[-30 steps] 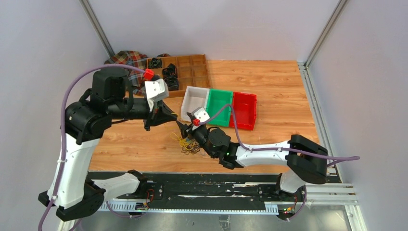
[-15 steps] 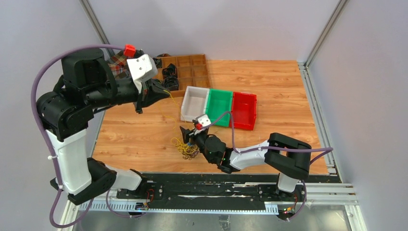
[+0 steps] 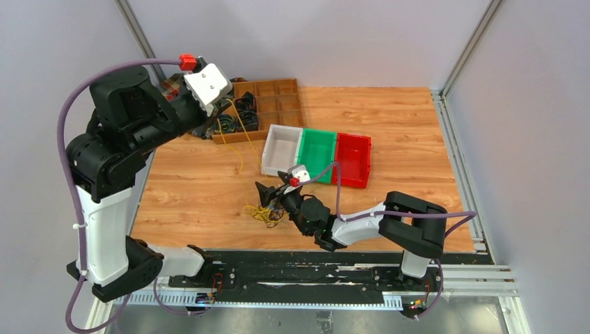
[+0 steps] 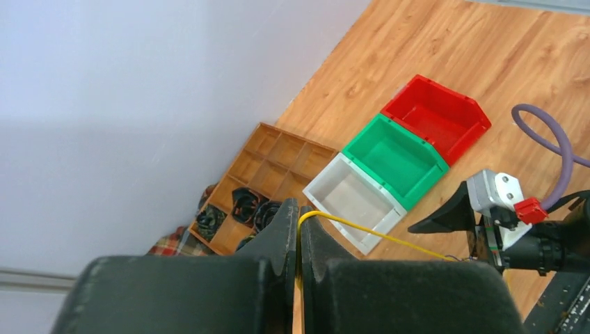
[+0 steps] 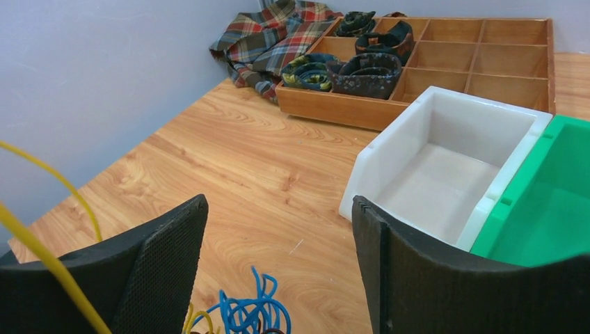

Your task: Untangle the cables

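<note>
A small tangle of cables [image 3: 266,213], yellow, blue and dark, lies on the wooden table near the front. My left gripper [image 3: 224,117] is raised at the back left, shut on one yellow cable [image 3: 241,149] that runs down to the tangle. In the left wrist view the left gripper [image 4: 299,209] pinches this yellow cable [image 4: 376,233] between closed jaws. My right gripper [image 3: 268,193] hovers just over the tangle, open and holding nothing. In the right wrist view the right gripper [image 5: 278,202] shows blue cable loops [image 5: 243,314] below its fingers and the yellow cable [image 5: 43,174] passing at left.
A white bin [image 3: 282,149], a green bin [image 3: 316,154] and a red bin [image 3: 353,160] stand side by side behind the tangle. A wooden compartment tray [image 3: 268,104] with black coiled bundles sits at the back, a plaid cloth [image 3: 174,87] beside it.
My left gripper has risen and swung back left, drawing the yellow cable out of the tangle. My right gripper has opened wider and moved a little lower.
</note>
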{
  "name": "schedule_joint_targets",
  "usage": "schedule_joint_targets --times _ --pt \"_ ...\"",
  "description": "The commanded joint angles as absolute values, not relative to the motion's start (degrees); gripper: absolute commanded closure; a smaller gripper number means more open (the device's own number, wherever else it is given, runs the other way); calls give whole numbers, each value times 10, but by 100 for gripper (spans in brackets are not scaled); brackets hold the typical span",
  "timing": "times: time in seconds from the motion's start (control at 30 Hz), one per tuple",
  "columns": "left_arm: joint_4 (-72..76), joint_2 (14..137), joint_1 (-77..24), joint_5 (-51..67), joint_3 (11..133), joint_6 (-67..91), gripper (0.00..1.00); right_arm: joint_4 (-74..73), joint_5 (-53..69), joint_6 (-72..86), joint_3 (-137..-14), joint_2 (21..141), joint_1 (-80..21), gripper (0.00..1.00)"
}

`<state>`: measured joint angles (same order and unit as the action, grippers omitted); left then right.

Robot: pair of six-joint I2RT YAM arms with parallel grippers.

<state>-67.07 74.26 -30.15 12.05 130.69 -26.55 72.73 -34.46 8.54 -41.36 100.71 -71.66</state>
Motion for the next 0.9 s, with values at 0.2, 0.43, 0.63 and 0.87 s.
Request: schedule_joint_targets --times 0.2,0.43,0.63,0.87 --pt "-495 561 -301 141 960 -290 100 560 -182 75 -385 903 -702 22" --pt "-565 508 -301 148 812 -362 100 506 -179 92 -380 877 -699 25" --pt "-570 501 -301 79 768 -397 100 465 -157 124 -358 871 -699 31" --pt "-573 492 -301 3 725 -435 100 326 -149 183 -366 854 -699 37"
